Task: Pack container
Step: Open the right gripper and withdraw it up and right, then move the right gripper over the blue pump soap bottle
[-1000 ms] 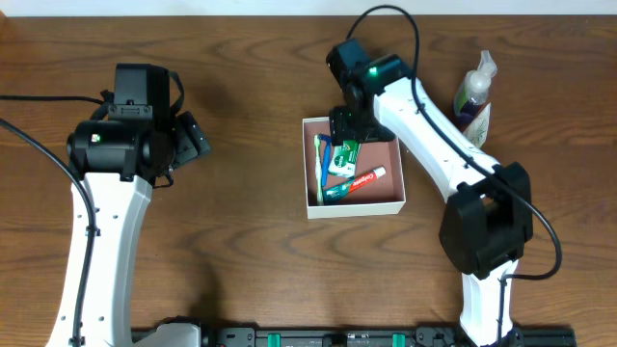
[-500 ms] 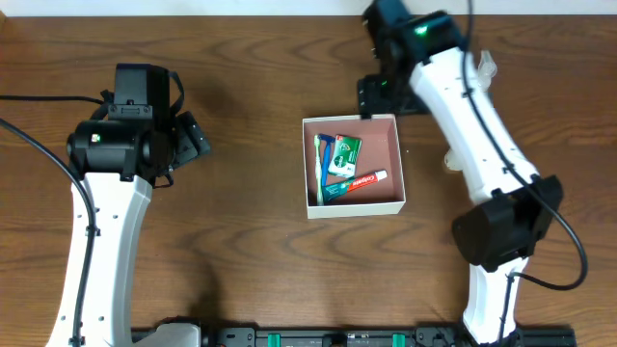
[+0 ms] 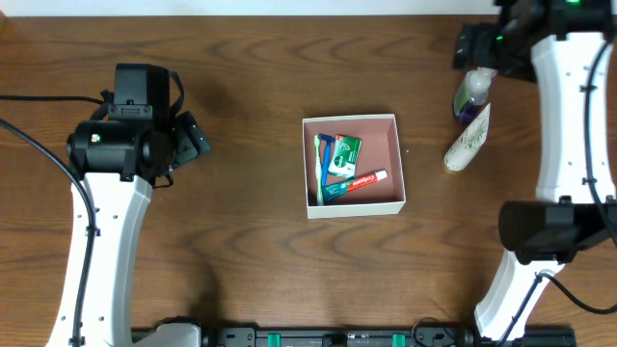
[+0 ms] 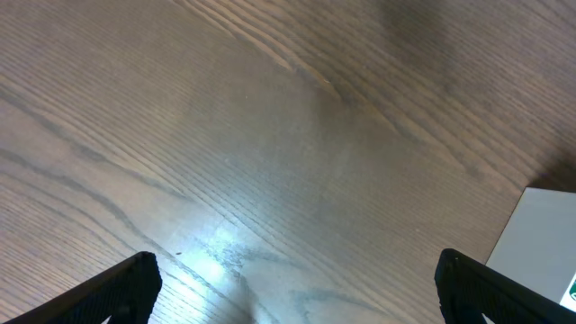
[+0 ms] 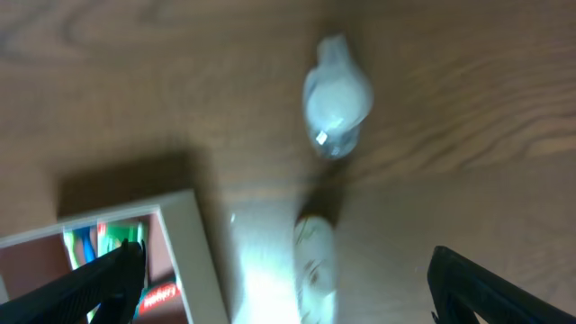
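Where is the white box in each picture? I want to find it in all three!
Overhead: the container sits mid-table, a little right of centre.
Left wrist: only a corner of its white wall, at the lower right edge.
Right wrist: lower left, one corner showing.
Shared landmark: the red toothpaste tube inside it, seen overhead and from the right wrist.

The worktop [image 3: 251,116] is brown wood with plain grain, smooth, and in the left wrist view it throws back a soft sheen. The container [image 3: 355,208] has thin, matt white walls, card-like. Right of the container, a bottle [image 3: 472,92] looks like clear plastic, glossy.
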You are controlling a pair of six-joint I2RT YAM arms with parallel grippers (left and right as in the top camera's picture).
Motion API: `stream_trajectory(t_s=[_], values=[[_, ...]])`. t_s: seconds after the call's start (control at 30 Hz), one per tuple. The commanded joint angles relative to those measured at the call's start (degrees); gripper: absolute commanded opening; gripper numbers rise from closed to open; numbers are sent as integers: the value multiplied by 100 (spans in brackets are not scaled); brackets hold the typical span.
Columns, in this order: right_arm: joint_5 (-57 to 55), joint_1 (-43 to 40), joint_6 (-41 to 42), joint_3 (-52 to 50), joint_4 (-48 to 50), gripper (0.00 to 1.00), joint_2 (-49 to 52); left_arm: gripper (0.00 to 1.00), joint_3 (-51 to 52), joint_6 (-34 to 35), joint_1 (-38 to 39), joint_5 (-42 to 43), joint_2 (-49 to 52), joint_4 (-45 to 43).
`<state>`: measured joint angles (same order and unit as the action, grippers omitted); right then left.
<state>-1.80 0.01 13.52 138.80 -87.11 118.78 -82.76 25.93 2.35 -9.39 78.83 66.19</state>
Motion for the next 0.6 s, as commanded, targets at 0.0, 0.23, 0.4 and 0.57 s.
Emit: stream_trajectory(t_s=[0.0,0.23,0.4,0.57], values=[[140,-214,-214,101,286,99,-142,98,-7,90,-24,-28,15,17],[118,-457,-955,90,1464,99,-63,98,-7,90,-24,-28,15,17],[173,-535,-953,90,1641,99,249,98,-7,90,-24,-28,15,17],[184,-529,-957,90,1637,99,645,98,-7,90,-24,-28,15,20]])
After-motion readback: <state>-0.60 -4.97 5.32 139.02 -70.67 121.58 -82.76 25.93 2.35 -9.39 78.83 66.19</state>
